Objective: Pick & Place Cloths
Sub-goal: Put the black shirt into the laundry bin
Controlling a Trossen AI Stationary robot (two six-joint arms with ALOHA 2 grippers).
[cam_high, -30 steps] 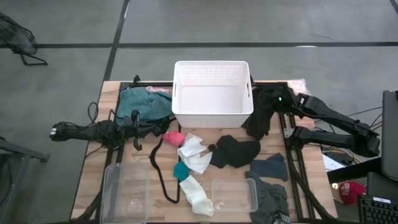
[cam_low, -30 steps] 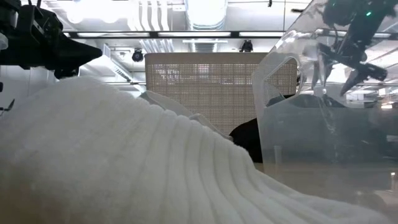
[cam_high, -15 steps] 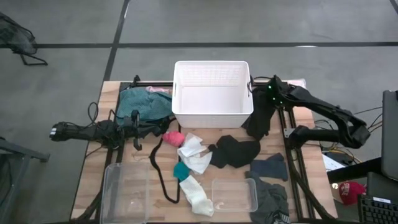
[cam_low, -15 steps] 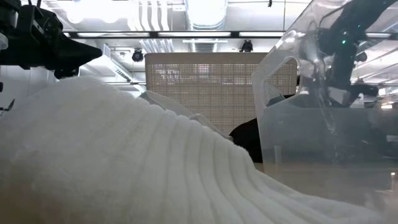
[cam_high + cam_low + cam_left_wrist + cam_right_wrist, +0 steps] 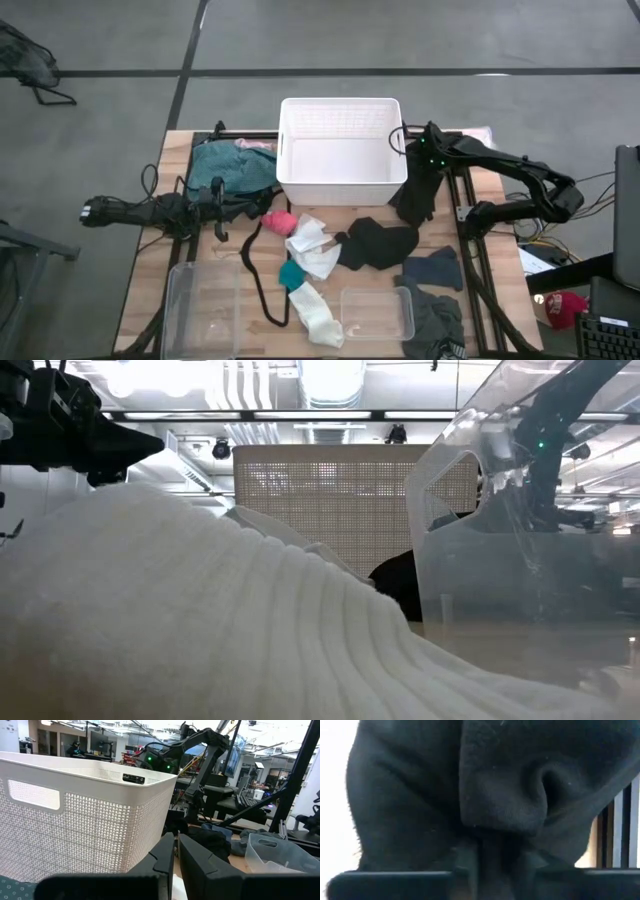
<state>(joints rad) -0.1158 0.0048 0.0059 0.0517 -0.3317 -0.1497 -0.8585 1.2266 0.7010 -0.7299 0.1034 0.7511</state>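
Observation:
The cloths lie scattered on the wooden table: a teal garment (image 5: pixel 225 165), a pink piece (image 5: pixel 278 221), white socks (image 5: pixel 312 245), a teal bit (image 5: pixel 291 273), a black piece (image 5: pixel 378 243) and dark grey pieces (image 5: pixel 432 268). Another black cloth (image 5: pixel 415 192) lies heaped against the right wall of the white basket (image 5: pixel 342 150). My right gripper (image 5: pixel 424 152) is down on this cloth's far end and shut on it; the cloth fills the right wrist view. My left gripper (image 5: pixel 175 851) waits shut and level at the table's left, by the teal garment. My right gripper pinches a bunched fold of the black cloth (image 5: pixel 492 837) between its two fingers, near the heap's far end. The fingers come steeply from above, slanting from the table's right. The rest of the cloth (image 5: pixel 412 200) still lies on the table; how many layers are caught I cannot tell.
Two clear plastic containers (image 5: pixel 205 300) (image 5: pixel 378 312) stand at the near edge, and a thin black cord loop (image 5: pixel 258 280) lies between them. The low view is mostly blocked by a white sock (image 5: pixel 200 630) and a clear container (image 5: pixel 520 560). A laptop (image 5: pixel 628 215) stands off the table's right.
My right gripper has swung toward the basket's right wall and come down onto the black cloth's far end, tipping steeper. In the low view its fingers were spread a second ago and now stand together. The cloths lie as they did.

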